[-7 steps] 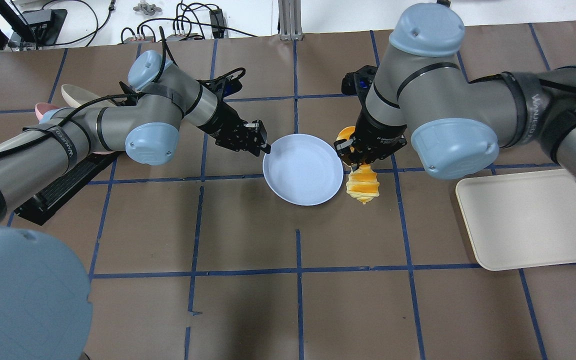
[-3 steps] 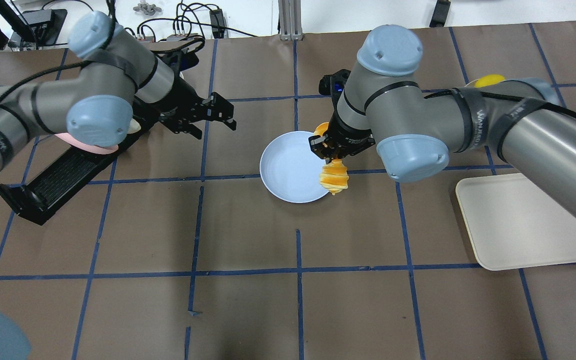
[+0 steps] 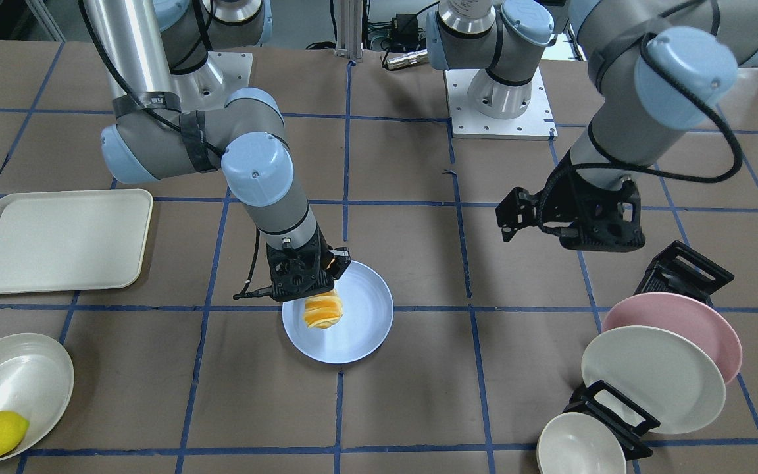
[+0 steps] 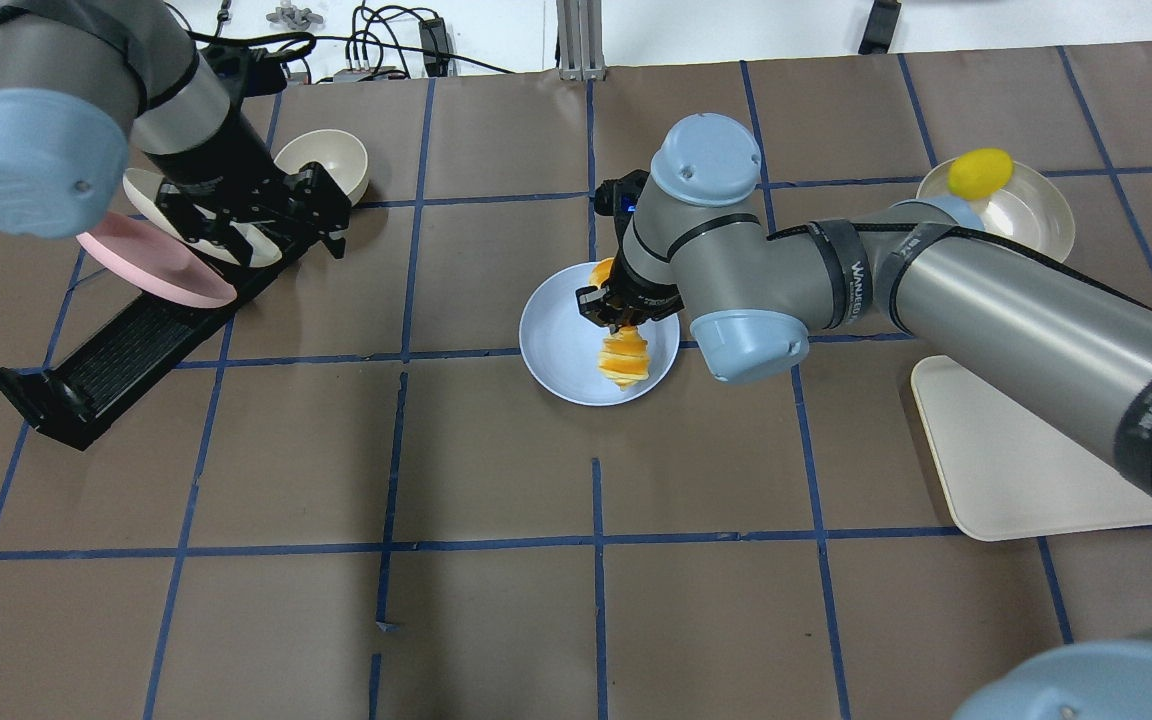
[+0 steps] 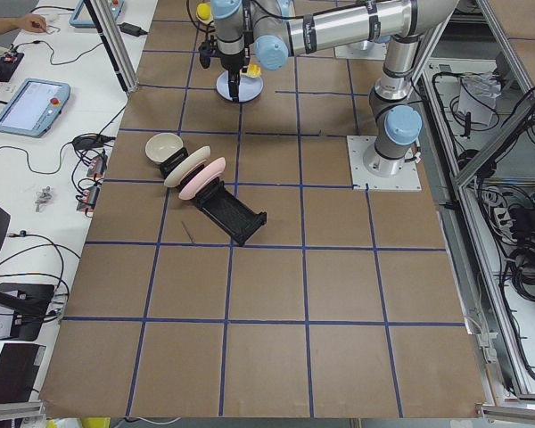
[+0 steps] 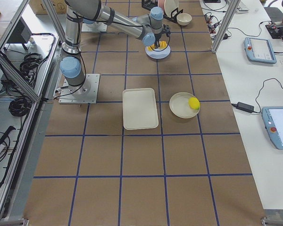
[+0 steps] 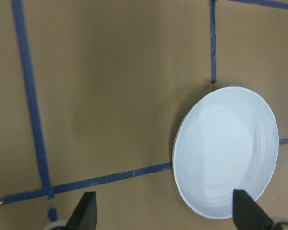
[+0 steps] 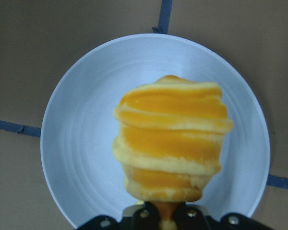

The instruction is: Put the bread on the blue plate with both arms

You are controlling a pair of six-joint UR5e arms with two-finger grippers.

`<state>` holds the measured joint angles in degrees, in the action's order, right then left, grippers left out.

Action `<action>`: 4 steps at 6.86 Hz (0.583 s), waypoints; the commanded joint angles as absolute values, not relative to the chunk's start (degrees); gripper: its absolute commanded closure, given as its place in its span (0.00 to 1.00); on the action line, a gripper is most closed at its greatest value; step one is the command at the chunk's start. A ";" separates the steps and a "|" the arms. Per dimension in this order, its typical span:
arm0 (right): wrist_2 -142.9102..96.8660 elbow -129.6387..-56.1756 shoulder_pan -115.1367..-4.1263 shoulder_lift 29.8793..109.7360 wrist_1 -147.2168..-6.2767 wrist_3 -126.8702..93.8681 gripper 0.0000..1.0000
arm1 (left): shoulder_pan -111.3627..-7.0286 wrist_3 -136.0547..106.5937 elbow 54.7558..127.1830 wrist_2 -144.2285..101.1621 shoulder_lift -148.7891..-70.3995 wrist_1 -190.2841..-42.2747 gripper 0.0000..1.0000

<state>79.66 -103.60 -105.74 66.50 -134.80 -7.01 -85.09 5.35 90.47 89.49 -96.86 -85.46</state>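
The right gripper (image 4: 624, 310) is clamped on the bread (image 4: 625, 361), pinching the striped loaf around its middle so that it juts out on both sides of the fingers. It is held over the blue plate (image 4: 556, 350), which sits flat on the brown-papered table (image 3: 418, 408) at the middle of the workspace. In the right wrist view the loaf (image 8: 173, 143) is framed almost wholly by the plate's pale surface (image 8: 81, 143), which suggests the arm is lined up for a drop rather than a carry. Whether the bread's lower end already touches the plate cannot be told from any view.

The left gripper (image 3: 514, 214) hangs empty with its fingers spread, well apart from the plate and near the black dish rack (image 3: 682, 270) that leans a pink plate (image 3: 701, 322) and a cream one on edge. That position likely keeps the left arm clear of the right arm's reach across the centre. The delivery looks close to done; what seems to remain is the lowering and letting go.
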 commanded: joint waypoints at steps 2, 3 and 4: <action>79.45 -103.62 -106.44 64.95 -135.97 -7.82 0.49 | -89.35 5.19 82.36 93.69 -94.76 -95.10 0.00; 79.54 -103.45 -106.52 64.52 -135.97 -7.82 0.17 | -91.47 5.19 83.05 92.82 -93.70 -94.84 0.00; 79.54 -103.45 -106.52 64.51 -135.97 -7.91 0.05 | -91.84 4.58 84.88 89.77 -91.60 -94.83 0.00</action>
